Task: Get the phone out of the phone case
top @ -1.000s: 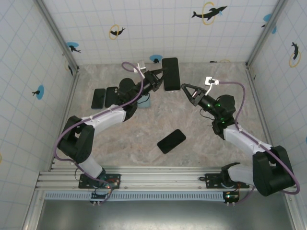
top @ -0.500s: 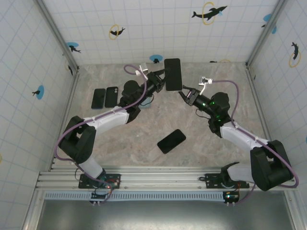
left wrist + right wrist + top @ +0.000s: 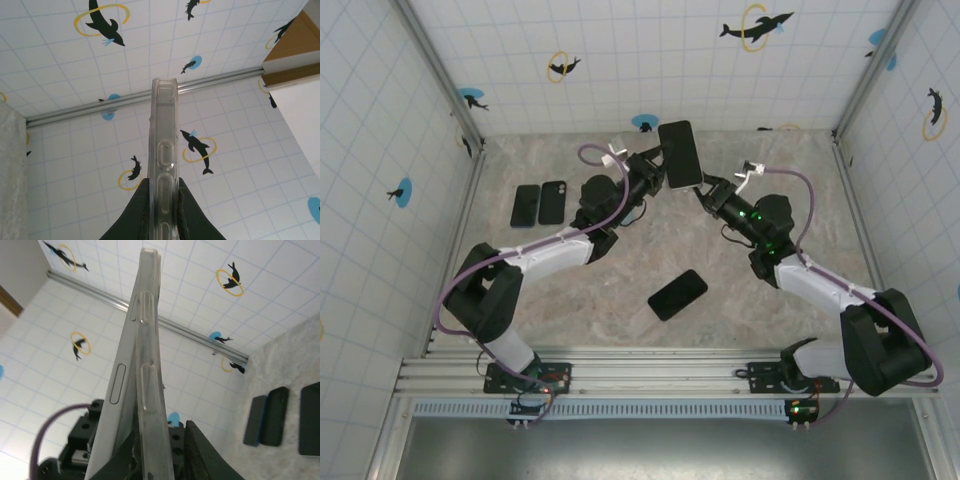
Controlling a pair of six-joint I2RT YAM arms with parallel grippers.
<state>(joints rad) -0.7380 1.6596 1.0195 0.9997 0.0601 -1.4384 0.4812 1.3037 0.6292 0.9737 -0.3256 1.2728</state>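
Since a second ago, the right gripper (image 3: pixel 704 190) has been brought in from close by to the lower right corner of the dark flat phone (image 3: pixel 680 153), which is now slightly tilted and held raised over the back of the grey marbled table (image 3: pixel 620 270). The left gripper (image 3: pixel 162 202) is pinched tight on the clear plastic case (image 3: pixel 162 150). The right gripper's fingers (image 3: pixel 197 457) flank the case; whether they press cannot be told. The phone's silver side (image 3: pixel 117 385) appears parted from the case wall.
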